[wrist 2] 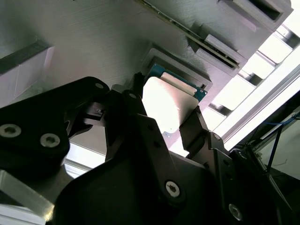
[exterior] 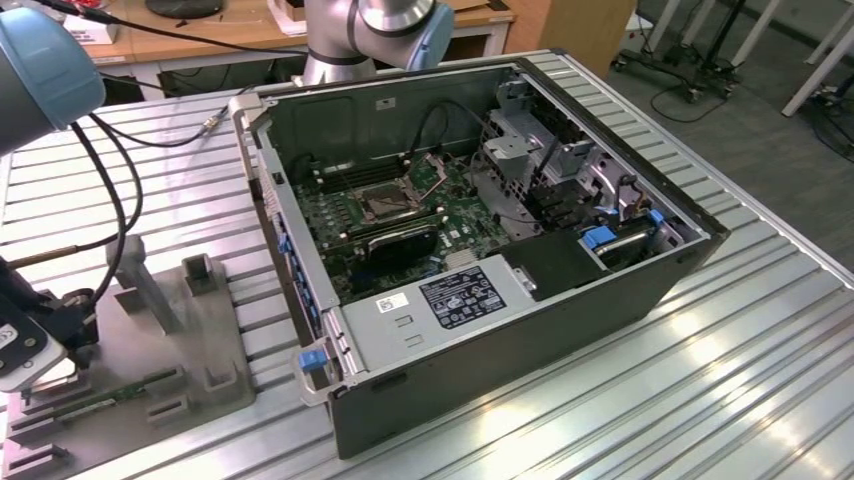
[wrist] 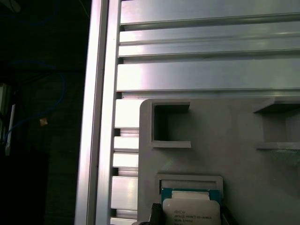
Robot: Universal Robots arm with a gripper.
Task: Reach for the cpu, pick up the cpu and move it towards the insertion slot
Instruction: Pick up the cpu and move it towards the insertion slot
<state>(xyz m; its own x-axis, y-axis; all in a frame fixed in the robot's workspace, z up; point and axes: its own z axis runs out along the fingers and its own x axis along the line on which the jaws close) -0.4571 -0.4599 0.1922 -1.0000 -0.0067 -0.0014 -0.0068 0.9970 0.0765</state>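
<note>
Here the pick-up step looks to be in hand: in the second wrist view the gripper (wrist 2: 168,112) has its black fingers (wrist 2: 140,101) set against two opposite edges of the cpu (wrist 2: 169,96), so it appears clamped on the chip, not released. The cpu, silvery top up with a thin green rim, sits low in a shallow square pocket of the grey fixture block (wrist: 225,140), and by the look of the pocket frame around it in the first wrist view it is not yet lifted clear. That block stands outside the computer case (exterior: 534,330), beside it on the exterior view's left, with a thin green memory stick (exterior: 114,395) lying along its near edge. The insertion slot (exterior: 380,205), a square socket with a dark centre and a shiny frame, lies inside the case on the green motherboard (exterior: 467,195), well apart from the chip. As a judgement, getting the cpu out calls for a straight, level rise so its rim does not catch the pocket walls, and a firm but light hold on so thin a part. Case and block both rest on a ribbed aluminium table (exterior: 641,400) whose grooves catch the light. Behind the case stands a wooden desk (exterior: 200,35) with dark cables, and beyond the case lies grey floor (exterior: 747,110) with the feet of wheeled stands.
</note>
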